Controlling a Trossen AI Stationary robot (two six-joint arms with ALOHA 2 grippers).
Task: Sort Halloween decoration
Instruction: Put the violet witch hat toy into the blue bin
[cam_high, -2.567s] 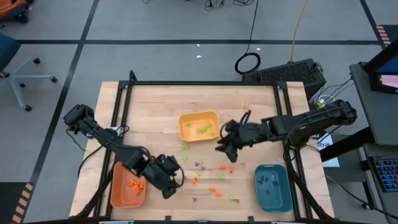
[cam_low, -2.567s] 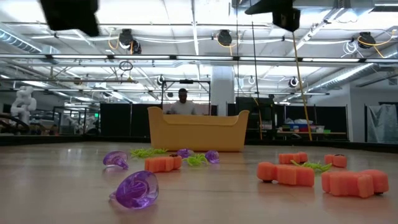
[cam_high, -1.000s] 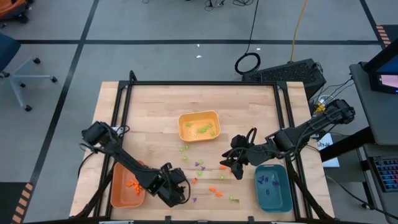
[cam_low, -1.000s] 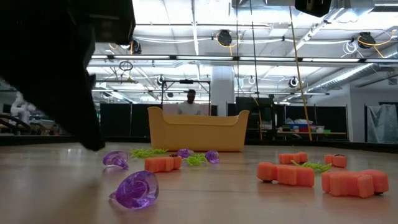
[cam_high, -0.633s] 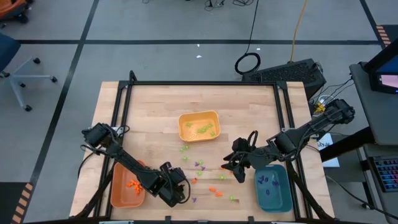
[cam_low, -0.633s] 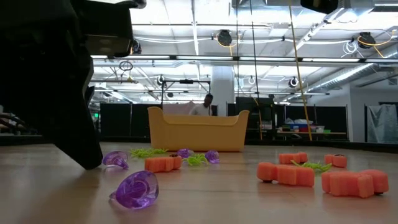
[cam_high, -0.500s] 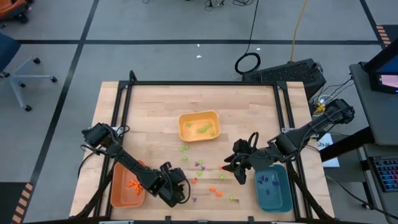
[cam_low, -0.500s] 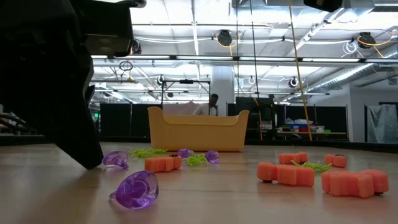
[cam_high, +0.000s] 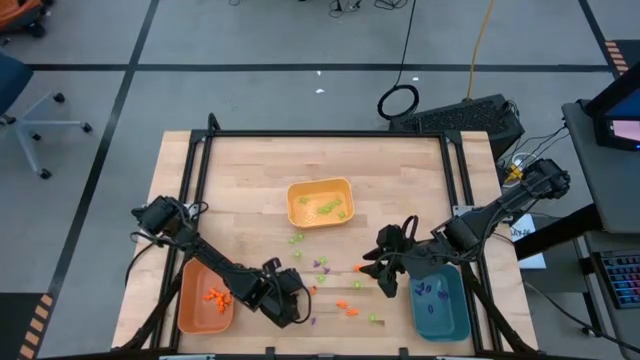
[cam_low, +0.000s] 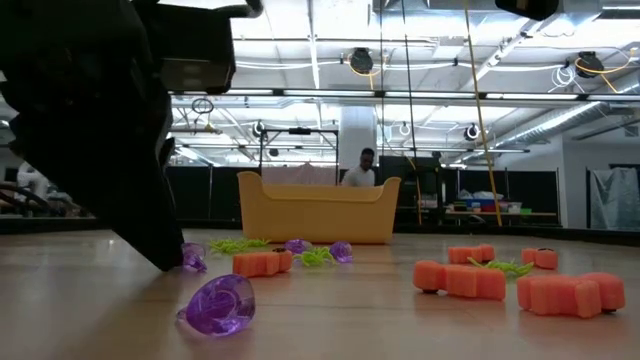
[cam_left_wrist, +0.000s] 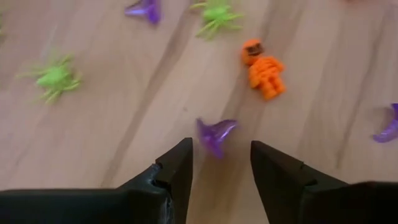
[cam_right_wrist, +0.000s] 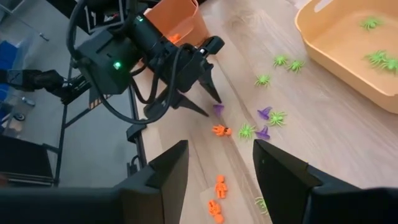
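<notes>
The counter (cam_high: 250, 170) carries three trays; take the yellow tray (cam_high: 320, 203) at its middle as the landmark. The orange tray (cam_high: 195, 300) sits toward the near left corner from it, the teal tray (cam_high: 437, 305) toward the near right.

Since a couple of seconds ago the left end effector (cam_left_wrist: 219, 163) has come down low beside the orange tray, its fingers narrowing around a purple witch hat (cam_left_wrist: 215, 135). They are still spread and not yet touching it, so a pick looks imminant. The right end effector (cam_right_wrist: 217, 163) has drifted from the yellow tray toward the teal one and hangs above the counter, fingers apart, holding nothing visible.

The Halloween decoration (cam_high: 335, 285) lies scattered nearer than the yellow tray: tiny light green spiders (cam_left_wrist: 55, 78), orange skeleton figures (cam_left_wrist: 263, 65) and purple hats.
</notes>
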